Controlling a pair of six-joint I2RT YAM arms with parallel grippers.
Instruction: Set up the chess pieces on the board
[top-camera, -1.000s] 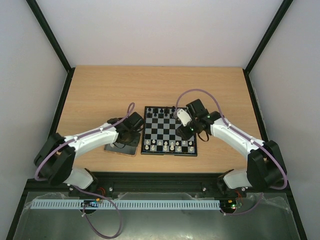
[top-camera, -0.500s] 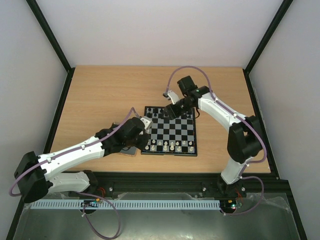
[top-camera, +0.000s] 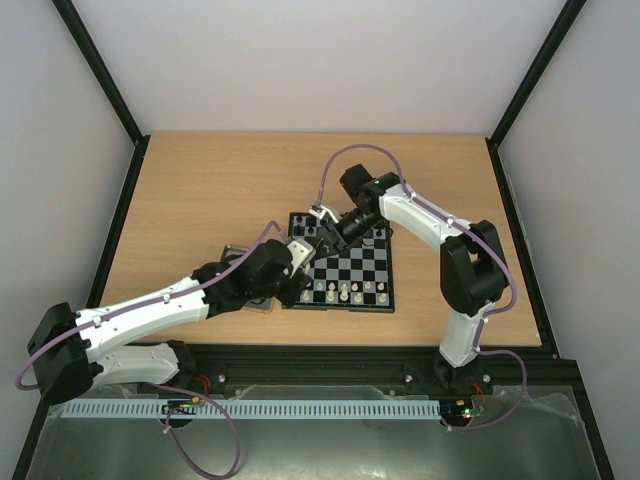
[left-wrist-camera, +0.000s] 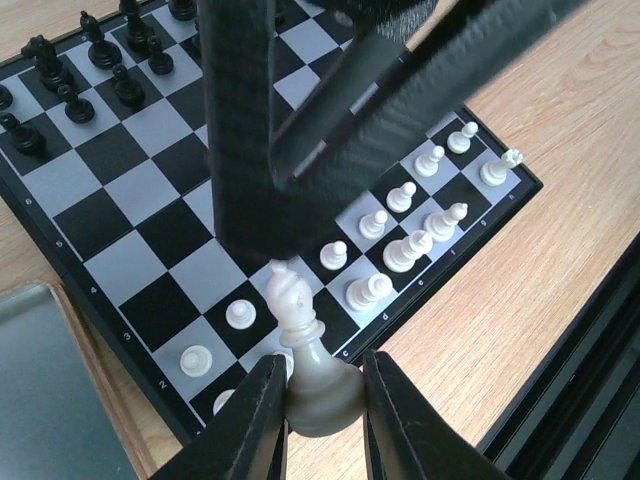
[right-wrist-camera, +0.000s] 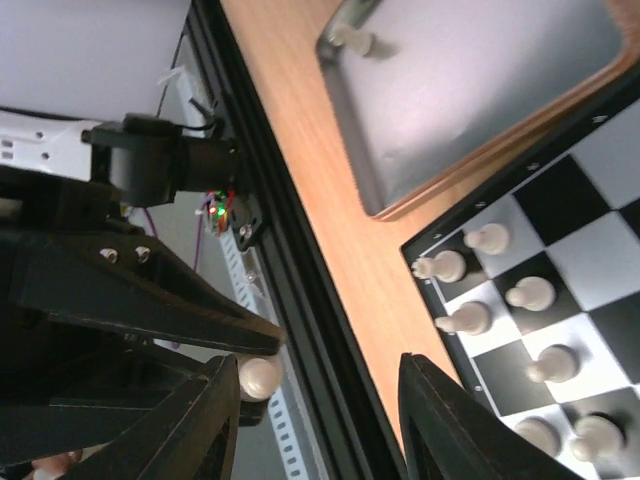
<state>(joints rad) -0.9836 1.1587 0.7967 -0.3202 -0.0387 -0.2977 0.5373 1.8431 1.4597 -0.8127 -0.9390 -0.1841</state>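
Note:
The board lies mid-table, with white chess pieces on its near rows and black pieces on the far rows. My left gripper is at the board's near left corner, shut on the base of a white knight-shaped piece held above the corner squares. My right gripper hangs just above it. Its black fingers are near the piece's head. In the right wrist view the right gripper is open, with the piece's round end near its left finger.
A dark-grey tray with a tan edge lies left of the board and holds one white piece. The left arm covers most of it in the top view. The black table-edge rail runs close by.
The right arm has swung left across the far side of the board to its left edge. The left arm has stretched from the tray towards the board's near left corner, so both grippers meet.

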